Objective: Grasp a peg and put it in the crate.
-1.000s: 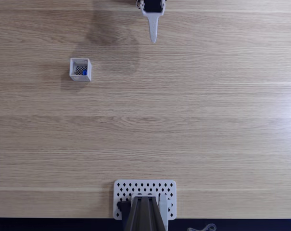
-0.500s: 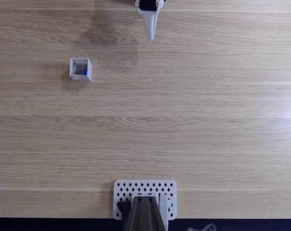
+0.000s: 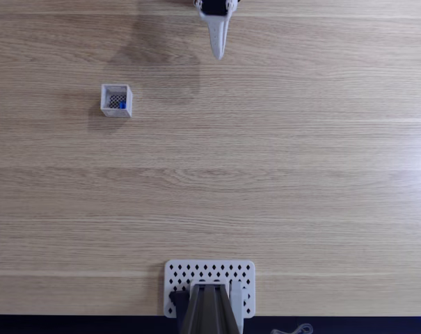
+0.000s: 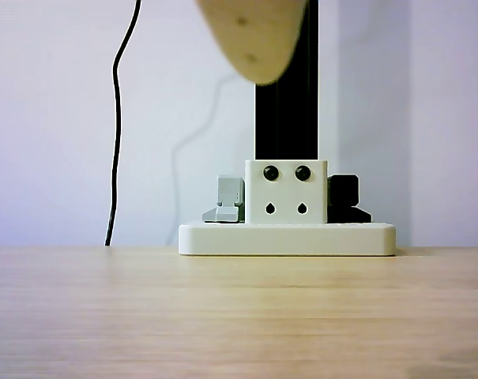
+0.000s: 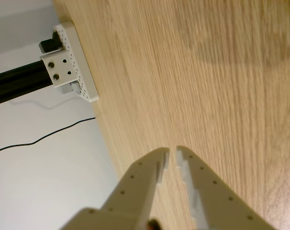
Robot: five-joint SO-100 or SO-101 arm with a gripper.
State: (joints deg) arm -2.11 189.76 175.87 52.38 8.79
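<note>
In the fixed view the crate (image 3: 116, 100), a small white open box, stands on the wooden table at the upper left. The blue peg (image 3: 122, 106) lies inside it against its right wall. My gripper (image 3: 218, 54) hangs at the top middle, well to the right of the crate, pointing down the picture. In the wrist view my gripper (image 5: 172, 152) is shut, with only a thin slit between the tips and nothing held. A blurred fingertip (image 4: 254, 39) hangs at the top of the other view.
A flat white perforated plate (image 3: 177, 273) carrying a dark post (image 3: 209, 309) sits at the table's bottom edge in the fixed view. The same plate (image 5: 79, 72) shows in the wrist view. Bare wood lies between the crate, gripper and plate.
The gripper has barely moved in the fixed view. Crate and peg have stayed put.
</note>
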